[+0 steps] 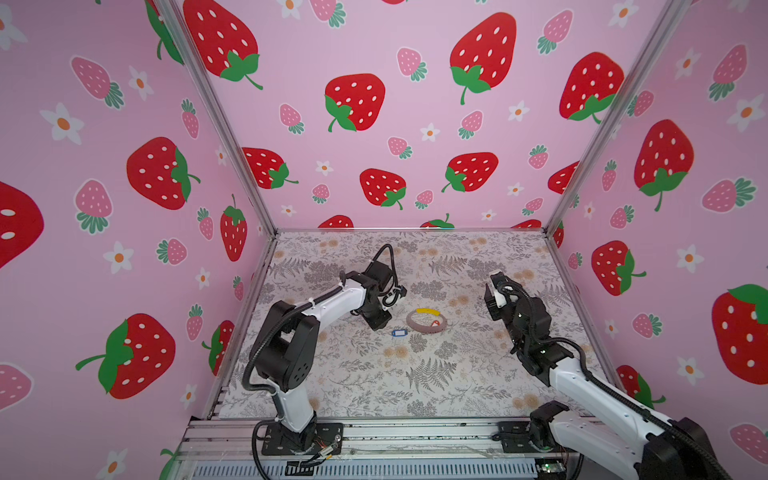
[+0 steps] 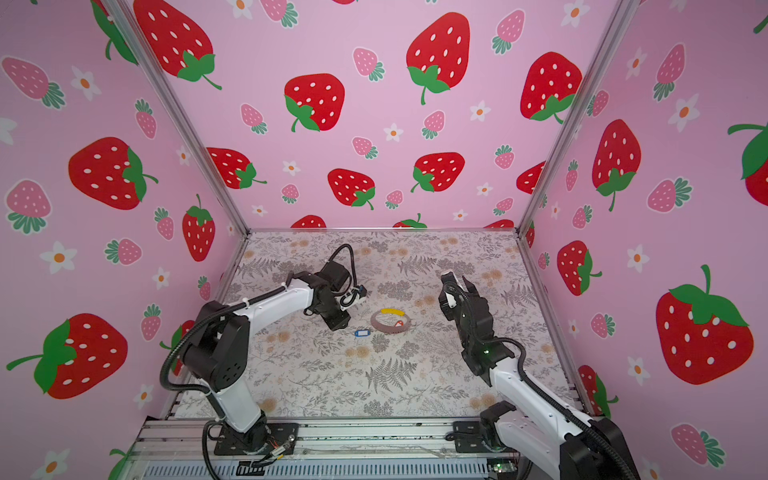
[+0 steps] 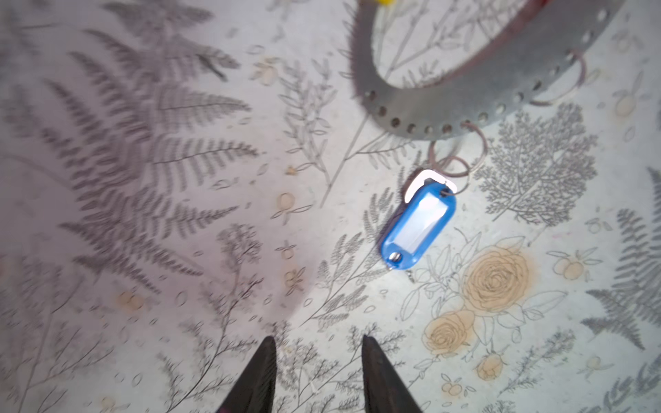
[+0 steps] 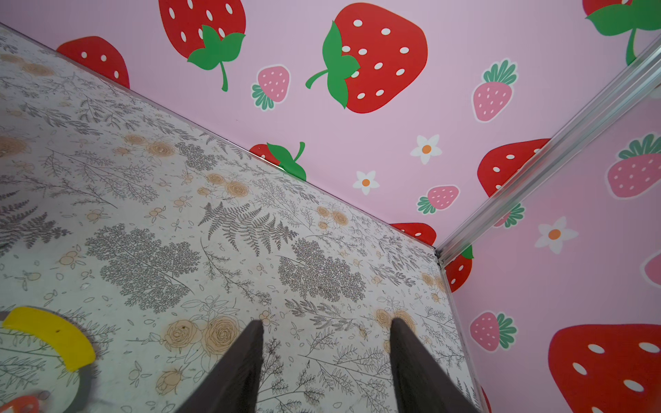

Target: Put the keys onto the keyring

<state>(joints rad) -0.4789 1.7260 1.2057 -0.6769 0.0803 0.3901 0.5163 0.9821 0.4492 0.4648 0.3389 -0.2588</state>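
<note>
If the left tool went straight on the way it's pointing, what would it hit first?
Likely the bare floral table cover; the blue-tagged key lies off to one side of the left tool.

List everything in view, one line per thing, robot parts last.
keyring: one, grey hoop with a yellow section, lying flat near the middle of the table.
blue key tag: one, blue with a pale window, on the table just outside the hoop's rim, on the left arm's side.
red key tag: one, red, inside the hoop close to its rim.
table: one, grey and tan floral cover, under everything.
walls: three, pink with a strawberry print, around the table.
left gripper: one, black, open and empty, above the table near the blue key tag.
right gripper: one, black, open and empty, raised on the keyring's far side from the left gripper.
</note>
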